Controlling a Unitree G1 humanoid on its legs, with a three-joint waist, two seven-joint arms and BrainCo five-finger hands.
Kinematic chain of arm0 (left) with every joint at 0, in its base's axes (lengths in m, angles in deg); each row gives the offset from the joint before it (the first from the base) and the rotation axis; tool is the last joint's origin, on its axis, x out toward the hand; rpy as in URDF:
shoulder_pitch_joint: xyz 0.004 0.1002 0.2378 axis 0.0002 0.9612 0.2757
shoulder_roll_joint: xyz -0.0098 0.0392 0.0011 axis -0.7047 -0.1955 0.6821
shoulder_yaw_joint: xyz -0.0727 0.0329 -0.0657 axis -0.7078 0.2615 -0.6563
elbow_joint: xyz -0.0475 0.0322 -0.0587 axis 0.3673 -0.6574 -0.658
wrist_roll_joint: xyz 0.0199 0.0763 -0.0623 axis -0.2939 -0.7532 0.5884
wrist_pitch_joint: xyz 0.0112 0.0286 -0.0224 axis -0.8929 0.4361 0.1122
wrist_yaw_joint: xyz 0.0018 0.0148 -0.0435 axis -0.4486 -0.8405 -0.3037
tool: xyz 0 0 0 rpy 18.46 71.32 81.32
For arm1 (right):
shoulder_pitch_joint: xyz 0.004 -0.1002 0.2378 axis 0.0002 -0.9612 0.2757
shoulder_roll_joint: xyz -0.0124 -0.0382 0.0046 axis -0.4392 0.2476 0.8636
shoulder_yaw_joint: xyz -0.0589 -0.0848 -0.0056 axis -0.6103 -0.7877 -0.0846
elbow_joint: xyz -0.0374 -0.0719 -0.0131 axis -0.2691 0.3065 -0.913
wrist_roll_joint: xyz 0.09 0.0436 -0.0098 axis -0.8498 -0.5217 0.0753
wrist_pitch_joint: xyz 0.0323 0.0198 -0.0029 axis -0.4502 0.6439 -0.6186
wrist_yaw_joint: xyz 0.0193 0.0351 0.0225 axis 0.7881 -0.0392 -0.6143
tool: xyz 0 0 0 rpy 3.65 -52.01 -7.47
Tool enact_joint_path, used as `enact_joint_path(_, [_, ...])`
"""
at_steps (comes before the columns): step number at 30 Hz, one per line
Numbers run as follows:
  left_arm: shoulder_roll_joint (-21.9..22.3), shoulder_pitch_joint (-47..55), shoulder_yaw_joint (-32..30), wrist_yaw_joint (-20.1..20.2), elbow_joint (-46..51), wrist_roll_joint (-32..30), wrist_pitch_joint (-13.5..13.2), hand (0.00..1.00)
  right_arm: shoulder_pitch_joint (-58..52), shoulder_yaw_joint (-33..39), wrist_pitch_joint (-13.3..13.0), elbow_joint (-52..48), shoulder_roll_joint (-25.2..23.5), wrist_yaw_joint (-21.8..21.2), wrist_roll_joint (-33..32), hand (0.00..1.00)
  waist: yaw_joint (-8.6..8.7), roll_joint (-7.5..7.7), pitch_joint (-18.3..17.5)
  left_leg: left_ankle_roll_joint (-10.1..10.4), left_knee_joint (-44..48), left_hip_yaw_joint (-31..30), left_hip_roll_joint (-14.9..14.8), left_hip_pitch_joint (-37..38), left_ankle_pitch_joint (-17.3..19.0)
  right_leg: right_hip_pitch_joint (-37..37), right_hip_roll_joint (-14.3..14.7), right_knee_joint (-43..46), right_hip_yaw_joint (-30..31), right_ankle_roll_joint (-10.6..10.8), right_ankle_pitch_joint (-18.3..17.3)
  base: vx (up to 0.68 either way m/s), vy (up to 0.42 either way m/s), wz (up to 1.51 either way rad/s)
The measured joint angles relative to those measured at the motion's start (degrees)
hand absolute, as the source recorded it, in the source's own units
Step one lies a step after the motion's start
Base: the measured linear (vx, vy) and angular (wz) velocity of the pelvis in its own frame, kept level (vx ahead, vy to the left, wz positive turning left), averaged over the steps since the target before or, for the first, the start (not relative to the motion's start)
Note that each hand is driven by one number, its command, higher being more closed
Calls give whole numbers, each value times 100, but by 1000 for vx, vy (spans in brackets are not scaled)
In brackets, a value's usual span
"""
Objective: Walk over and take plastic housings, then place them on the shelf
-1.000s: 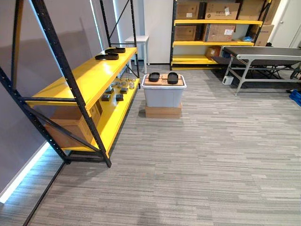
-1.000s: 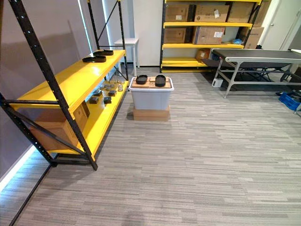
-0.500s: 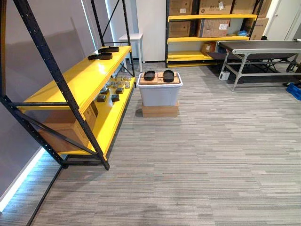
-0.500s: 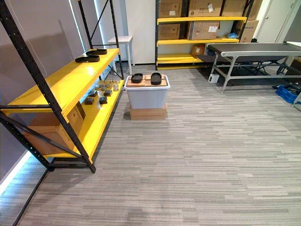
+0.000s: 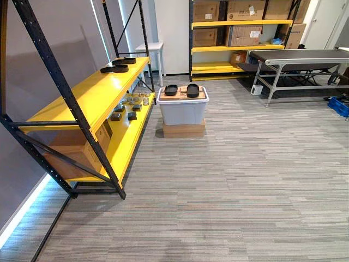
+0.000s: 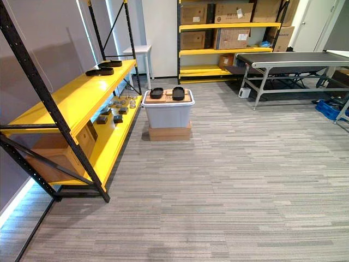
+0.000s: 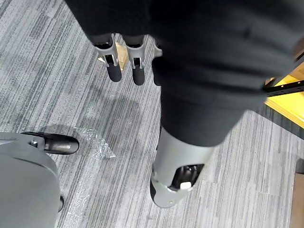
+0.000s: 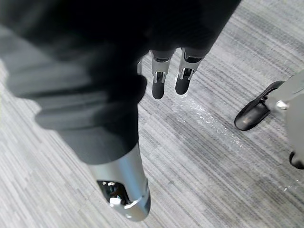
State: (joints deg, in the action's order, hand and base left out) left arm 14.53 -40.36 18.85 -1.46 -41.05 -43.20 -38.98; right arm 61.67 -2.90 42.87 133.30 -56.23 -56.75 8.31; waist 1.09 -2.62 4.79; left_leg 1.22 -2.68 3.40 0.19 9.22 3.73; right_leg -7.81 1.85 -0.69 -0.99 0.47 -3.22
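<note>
Currently seeing two black plastic housings point(image 5: 193, 90) side by side on the cardboard filling the top of an open grey bin point(image 5: 182, 113), stacked on a cardboard box point(image 5: 184, 130) just beside the yellow shelf point(image 5: 90, 95). Further housings point(image 5: 114, 69) at its top level's far end. Reading left hand point(image 7: 114, 71) as relaxed, fingers straight, empty, above carpet; right hand point(image 8: 158, 88) likewise.

Yellow shelf point(image 5: 92, 93), black housings point(image 5: 171, 90), grey striped carpet point(image 5: 245, 180)
</note>
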Motion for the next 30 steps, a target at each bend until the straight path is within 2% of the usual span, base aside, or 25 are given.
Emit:
enact_joint_path(6, [10,-5,1,0,1,1,-5,0,-58,3,2,11,-42,-1,1,0,-1,63,24,-33,-94,19,-1,-17,-22,47,9,-46,12,-4,3,-9,-5,-1])
enact_joint_path(8, [13,-20,6,0,14,4,-6,0,-7,5,2,10,-90,-2,1,0,-5,66,27,-99,113,53,6,-228,124,209,0,14,37,1,-22,-18,10,-11])
enact_joint_path(10, [18,-51,42,2,113,65,-5,0,143,4,4,9,-144,-6,-1,0,-22,77,139,-179,645,149,5,-547,453,646,-38,705,78,156,-437,-1,20,-16])
enact_joint_path(11, [0,-65,156,1,142,111,-5,0,187,3,5,1,-173,-6,-1,0,-18,103,237,-216,844,156,29,-587,606,877,-96,1339,65,402,-747,32,23,-16])
enact_joint_path(12, [-10,-40,270,5,165,114,-5,0,148,-22,8,-4,-200,-6,-1,0,-31,90,283,-295,915,180,12,-562,749,1242,-101,2189,22,647,-906,29,30,-20])
enact_joint_path(13, [-27,-31,296,-2,165,114,-2,0,145,-99,7,-31,-231,-7,-2,0,-34,96,290,-295,925,208,-6,-551,799,1515,-108,2734,-2,663,-910,94,64,-20])
enact_joint_path(14, [-113,-76,428,-4,171,114,-1,0,136,-200,8,-111,-311,-13,-2,0,-11,86,383,-324,916,196,-23,-422,865,2026,-190,3795,-107,669,-923,122,63,-5])
enact_joint_path(15, [-157,-101,485,-4,190,112,0,0,122,-222,11,-117,-345,-13,-3,0,4,135,466,-349,867,193,-17,-291,887,2180,-283,4197,-211,644,-965,167,59,0])
enact_joint_path(16, [-197,-136,516,-7,190,112,4,0,60,-223,15,-113,-366,-10,-3,0,18,129,562,-371,738,190,-39,-50,934,2383,-447,4463,-501,533,-1142,272,6,0])
enact_joint_path(18, [-240,-239,507,-16,191,111,1,0,-11,-227,14,-109,-373,-14,-3,0,106,111,566,-353,688,145,-171,93,1081,2667,-501,4004,-793,456,-1186,368,-46,7])
enact_joint_path(19, [-254,-385,505,-15,189,108,0,0,-12,-227,14,-107,-388,-13,-3,0,185,77,628,-284,667,96,-332,204,1178,2843,-405,3475,-893,385,-1140,456,-126,27])
enact_joint_path(20, [-256,-559,505,-18,188,107,-5,0,-25,-227,14,-101,-389,-11,-2,0,268,-3,683,-185,595,55,-573,340,1241,3044,-253,2867,-1009,202,-966,486,-150,34])
enact_joint_path(21, [-251,-639,506,-18,188,106,-13,0,-44,-227,13,-105,-390,-11,-2,0,334,-66,706,-146,501,14,-729,443,1269,3132,-162,2509,-1079,127,-793,537,-172,47])
enact_joint_path(22, [-299,-703,516,-16,195,102,-42,0,-178,-217,7,-109,-449,-12,0,0,389,13,669,-118,480,-52,-762,583,1269,3213,-102,1874,-1004,83,-370,617,-213,46])
enact_joint_path(23, [-275,-701,518,-7,199,101,-69,0,-339,-197,3,-94,-472,-15,1,0,418,69,618,96,824,-93,-860,650,1393,3121,-60,1825,-934,-207,500,669,-238,40])
enact_joint_path(24, [-197,-710,473,-7,202,101,-70,0,-358,-132,4,-90,-464,-14,2,0,428,17,630,140,1176,-147,-977,626,1418,3043,16,1963,-997,-402,453,742,-252,19])
enact_joint_path(25, [-97,-708,374,6,236,89,-75,0,-377,156,0,-155,-568,-20,3,0,431,-28,651,418,2239,-178,-1100,260,1181,2863,91,2113,-1047,-502,138,799,-250,9])
enact_joint_path(26, [18,-687,147,7,265,86,-70,0,-416,280,4,-202,-615,-27,3,0,425,-48,689,428,3347,-216,-1144,-162,726,2579,122,2087,-1045,-579,-78,939,-283,16])
enact_joint_path(27, [185,-636,-155,9,326,86,-59,0,-489,359,6,-227,-660,-23,4,0,421,-110,776,622,5006,-346,-1259,-734,221,1965,216,1828,-1046,-656,-250,780,-250,13])
enact_joint_path(28, [238,-596,-278,11,371,92,-64,0,-515,403,9,-227,-672,-20,-4,0,388,-109,816,650,5659,-343,-1308,-944,205,1602,275,1648,-1014,-673,-284,731,-230,3])
enact_joint_path(29, [293,-466,-432,7,478,104,-57,0,-546,387,11,-247,-684,-13,-6,0,298,-88,825,664,6558,-154,-1439,-1322,259,926,372,1249,-922,-688,-292,687,-201,-16])
enact_joint_path(30, [343,-354,-474,-7,627,152,-62,0,-543,317,11,-348,-714,-3,-3,0,212,-6,835,599,6961,127,-1514,-1784,339,356,382,883,-823,-736,-323,668,-182,-22])
